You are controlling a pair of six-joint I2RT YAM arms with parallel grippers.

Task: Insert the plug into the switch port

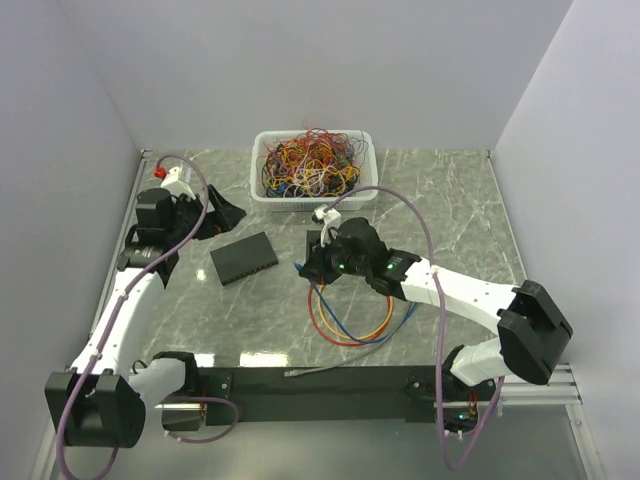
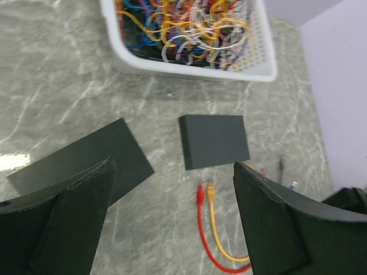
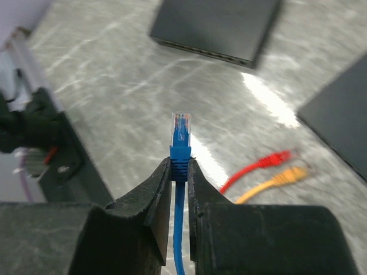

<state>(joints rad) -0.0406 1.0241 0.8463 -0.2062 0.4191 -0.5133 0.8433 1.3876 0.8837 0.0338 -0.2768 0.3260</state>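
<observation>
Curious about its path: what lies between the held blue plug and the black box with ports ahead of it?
Nothing: the right wrist view shows only bare marble tabletop between the blue plug and the black switch.

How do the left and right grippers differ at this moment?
The left gripper stands wide open and empty; the right gripper is shut on the blue plug. The left gripper is left of the switch; the right gripper is on its right, over the loose cables. Shared: each wrist view shows the switch ahead.
</observation>
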